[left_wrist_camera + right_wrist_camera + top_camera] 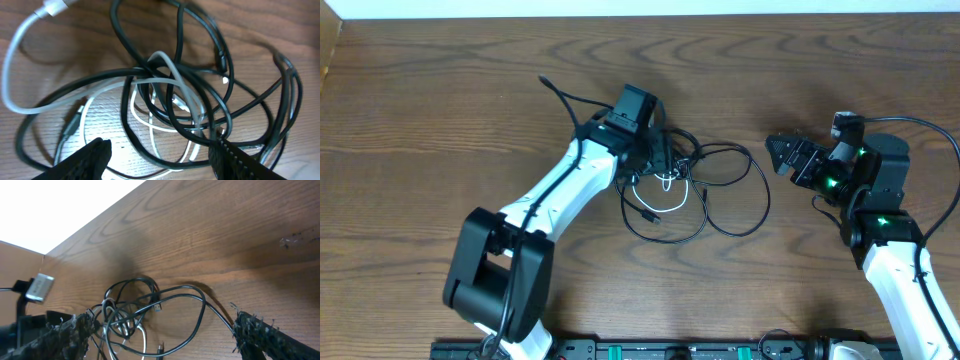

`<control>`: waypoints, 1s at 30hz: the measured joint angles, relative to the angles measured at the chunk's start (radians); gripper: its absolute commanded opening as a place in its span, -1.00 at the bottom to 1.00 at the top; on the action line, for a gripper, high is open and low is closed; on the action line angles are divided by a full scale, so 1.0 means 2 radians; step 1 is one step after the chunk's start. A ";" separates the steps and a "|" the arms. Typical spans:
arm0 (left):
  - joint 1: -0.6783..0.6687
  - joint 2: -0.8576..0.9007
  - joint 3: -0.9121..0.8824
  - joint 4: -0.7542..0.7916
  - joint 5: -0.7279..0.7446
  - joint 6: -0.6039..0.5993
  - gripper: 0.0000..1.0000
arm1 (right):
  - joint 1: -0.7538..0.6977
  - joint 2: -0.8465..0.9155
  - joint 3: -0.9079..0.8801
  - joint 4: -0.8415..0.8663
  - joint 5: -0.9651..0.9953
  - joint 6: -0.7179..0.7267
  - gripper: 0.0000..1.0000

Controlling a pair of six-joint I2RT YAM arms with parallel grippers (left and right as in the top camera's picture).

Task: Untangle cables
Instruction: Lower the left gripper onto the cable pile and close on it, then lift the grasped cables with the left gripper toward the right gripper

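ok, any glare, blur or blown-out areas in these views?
Overhead: sharp, evenly lit, cables cast only faint shadows. Left wrist: bright glare on the table between the left fingers, upper cables slightly soft. Right wrist: upper-left background blown out white, right fingers out of focus.

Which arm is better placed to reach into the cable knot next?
Left. The left gripper hangs open directly over the knot of cables, fingers on either side of it. The right gripper, also open, sits off beside the tangle's outer loop.
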 measured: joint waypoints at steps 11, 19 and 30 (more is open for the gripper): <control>-0.030 0.023 0.000 0.016 -0.033 -0.019 0.17 | 0.000 0.000 0.000 0.003 0.000 0.000 0.79; -0.035 0.026 0.000 0.023 -0.037 -0.019 0.12 | 0.000 0.000 0.000 0.003 0.000 0.000 0.80; -0.035 0.021 0.000 0.023 -0.034 -0.049 0.19 | 0.000 0.000 0.000 0.003 0.000 0.000 0.82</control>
